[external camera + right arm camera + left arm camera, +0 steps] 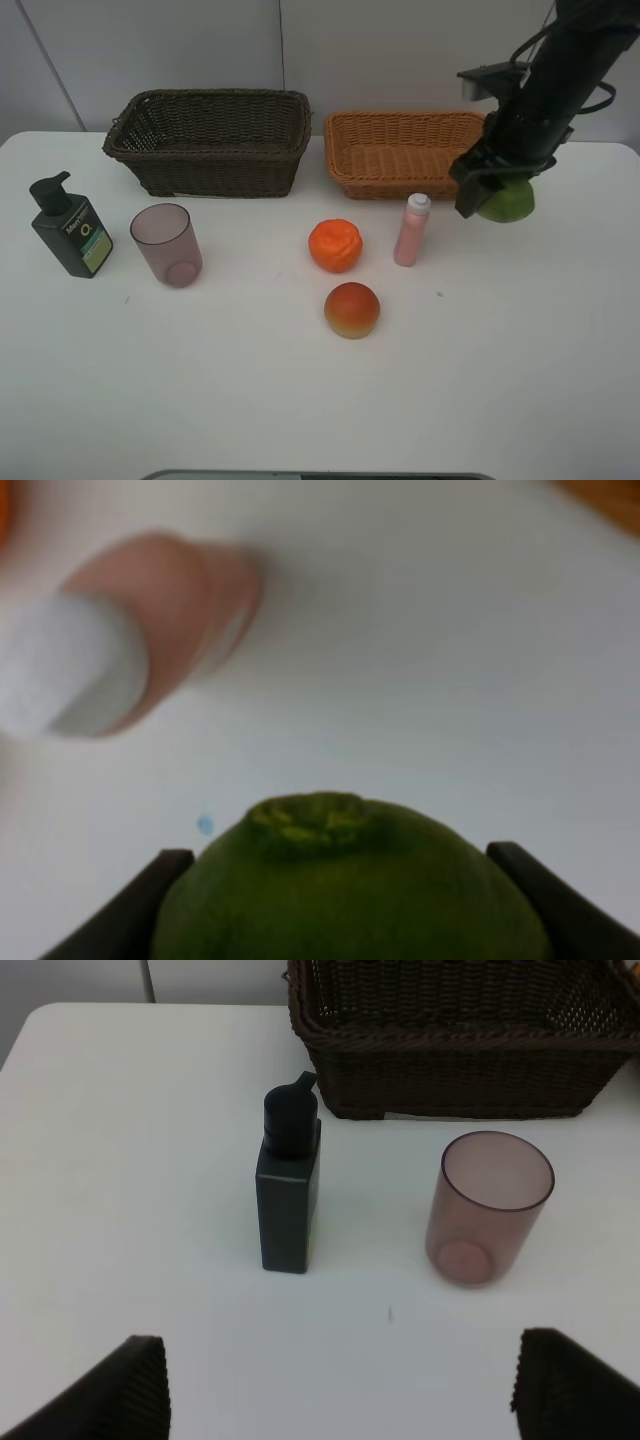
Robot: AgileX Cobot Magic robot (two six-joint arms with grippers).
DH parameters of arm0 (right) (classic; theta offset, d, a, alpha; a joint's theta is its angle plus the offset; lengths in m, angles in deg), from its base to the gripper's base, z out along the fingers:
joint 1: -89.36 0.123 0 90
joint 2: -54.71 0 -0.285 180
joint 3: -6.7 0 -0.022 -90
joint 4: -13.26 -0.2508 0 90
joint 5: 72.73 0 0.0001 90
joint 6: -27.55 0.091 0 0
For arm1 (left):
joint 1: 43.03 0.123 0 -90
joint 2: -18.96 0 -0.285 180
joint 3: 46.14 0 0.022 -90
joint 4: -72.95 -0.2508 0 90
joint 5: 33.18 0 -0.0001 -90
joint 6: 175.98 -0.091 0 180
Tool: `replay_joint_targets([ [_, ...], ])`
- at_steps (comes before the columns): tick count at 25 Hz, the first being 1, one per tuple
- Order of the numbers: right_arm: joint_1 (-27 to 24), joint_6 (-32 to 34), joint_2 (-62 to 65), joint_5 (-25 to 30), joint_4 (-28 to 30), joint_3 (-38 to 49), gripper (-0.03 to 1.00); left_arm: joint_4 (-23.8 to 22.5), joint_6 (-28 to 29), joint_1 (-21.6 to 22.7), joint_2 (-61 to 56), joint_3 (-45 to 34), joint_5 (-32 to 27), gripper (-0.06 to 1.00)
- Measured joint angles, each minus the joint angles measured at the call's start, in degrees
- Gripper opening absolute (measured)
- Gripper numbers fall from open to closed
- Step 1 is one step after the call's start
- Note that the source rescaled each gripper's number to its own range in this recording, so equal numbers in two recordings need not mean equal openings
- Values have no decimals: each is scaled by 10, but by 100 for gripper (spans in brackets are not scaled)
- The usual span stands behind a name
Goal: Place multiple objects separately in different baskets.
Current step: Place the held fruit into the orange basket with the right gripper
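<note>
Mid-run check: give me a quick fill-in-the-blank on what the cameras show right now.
1. The right claw grips a fruit coloured ___.
2. The pink bottle has a ___ cap.
3. Nearest the pump bottle stands the see-through ___.
4. In the high view, the dark basket sits ___ of the tan basket.
Missing: green; white; cup; left.

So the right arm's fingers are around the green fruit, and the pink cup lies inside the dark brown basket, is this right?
Not quite. The exterior high view shows the pink cup standing on the table in front of the dark brown basket, not inside it.
</note>
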Motion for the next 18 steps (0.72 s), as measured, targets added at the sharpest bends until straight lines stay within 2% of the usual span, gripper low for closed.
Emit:
replay_joint_targets([
  [5, -8, 53, -53, 19, 7, -122, 41, 0, 0, 0, 0, 0, 0, 89],
  [12, -11, 84, -184, 28, 10, -318, 41, 0, 0, 0, 0, 0, 0, 89],
  [18, -16, 85, -266, -12, 10, -397, 41, 0, 0, 0, 0, 0, 0, 89],
])
